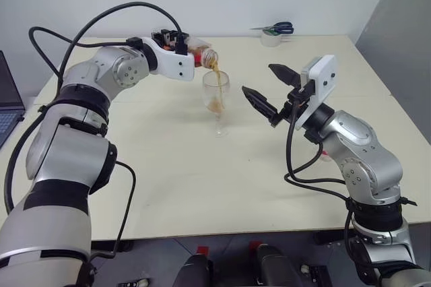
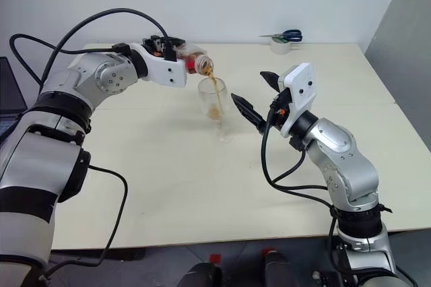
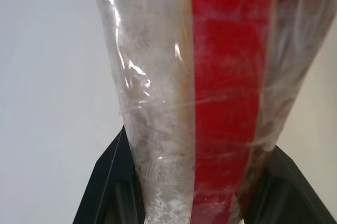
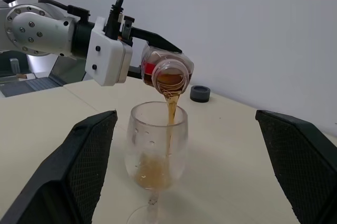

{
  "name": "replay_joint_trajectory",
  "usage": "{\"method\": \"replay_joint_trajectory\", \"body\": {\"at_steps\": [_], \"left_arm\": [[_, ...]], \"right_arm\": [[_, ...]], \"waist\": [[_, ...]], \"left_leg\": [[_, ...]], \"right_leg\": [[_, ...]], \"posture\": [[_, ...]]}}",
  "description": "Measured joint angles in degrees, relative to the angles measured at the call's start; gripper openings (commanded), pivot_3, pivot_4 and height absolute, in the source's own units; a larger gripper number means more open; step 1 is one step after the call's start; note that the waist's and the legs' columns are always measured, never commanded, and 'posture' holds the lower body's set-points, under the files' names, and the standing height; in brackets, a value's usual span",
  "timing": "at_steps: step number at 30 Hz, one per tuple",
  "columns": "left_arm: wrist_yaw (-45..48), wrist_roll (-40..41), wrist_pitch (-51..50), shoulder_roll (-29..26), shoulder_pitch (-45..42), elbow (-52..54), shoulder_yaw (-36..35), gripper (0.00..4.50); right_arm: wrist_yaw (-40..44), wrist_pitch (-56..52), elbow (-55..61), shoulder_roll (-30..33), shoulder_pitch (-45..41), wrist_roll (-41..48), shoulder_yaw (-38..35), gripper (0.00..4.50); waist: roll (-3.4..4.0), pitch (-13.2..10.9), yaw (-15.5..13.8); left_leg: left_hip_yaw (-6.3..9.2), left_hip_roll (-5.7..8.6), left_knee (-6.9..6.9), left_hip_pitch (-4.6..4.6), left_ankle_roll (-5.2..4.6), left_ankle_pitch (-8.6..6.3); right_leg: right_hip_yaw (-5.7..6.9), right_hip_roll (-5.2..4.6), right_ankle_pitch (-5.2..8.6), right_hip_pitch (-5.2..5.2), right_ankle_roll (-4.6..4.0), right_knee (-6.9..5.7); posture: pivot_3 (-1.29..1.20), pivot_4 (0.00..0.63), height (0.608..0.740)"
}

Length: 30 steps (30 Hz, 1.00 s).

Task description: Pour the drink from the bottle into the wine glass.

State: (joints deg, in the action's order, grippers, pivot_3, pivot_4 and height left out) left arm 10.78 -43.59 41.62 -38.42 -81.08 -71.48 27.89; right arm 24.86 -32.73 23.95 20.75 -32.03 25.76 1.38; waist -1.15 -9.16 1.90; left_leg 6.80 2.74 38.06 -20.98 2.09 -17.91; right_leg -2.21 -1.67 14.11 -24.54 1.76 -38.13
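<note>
left gripper (image 1: pixel 180 43) clamps bottle (image 1: pixel 202 53) tipped so drink (image 4: pixel 171 109) streams into wine glass (image 1: pixel 216 91) | right gripper (image 1: pixel 269 88) wide open, empty, beside glass

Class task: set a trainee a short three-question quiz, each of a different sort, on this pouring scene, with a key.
1. True or false: the drink is streaming from the bottle into the wine glass.
2. Which gripper holds the bottle? A) left B) right C) neither
3. Fill in: the right gripper beside the glass is ____.

Key: 1 true: the tilted bottle's mouth is above the rim. 2 A: the left gripper is shut on it. 3 open, holding nothing.
</note>
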Motion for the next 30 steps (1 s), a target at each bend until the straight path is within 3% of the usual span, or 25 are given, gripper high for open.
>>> {"method": "replay_joint_trajectory", "body": {"at_steps": [30], "left_arm": [[-1.77, -2.65, 0.05, -0.79, -2.49, -1.18, 2.39, 1.74]], "right_arm": [[-0.01, 0.76, 0.0, -0.8, 0.0, -1.43, -0.01, 4.5]], "waist": [[0.0, 0.0, 0.02]], "left_leg": [[-0.4, -0.01, 0.0, -0.04, 0.0, 0.0]], "right_leg": [[-0.15, 0.01, 0.0, -0.17, 0.0, -0.11]], "posture": [[0.0, 0.15, 0.74]]}}
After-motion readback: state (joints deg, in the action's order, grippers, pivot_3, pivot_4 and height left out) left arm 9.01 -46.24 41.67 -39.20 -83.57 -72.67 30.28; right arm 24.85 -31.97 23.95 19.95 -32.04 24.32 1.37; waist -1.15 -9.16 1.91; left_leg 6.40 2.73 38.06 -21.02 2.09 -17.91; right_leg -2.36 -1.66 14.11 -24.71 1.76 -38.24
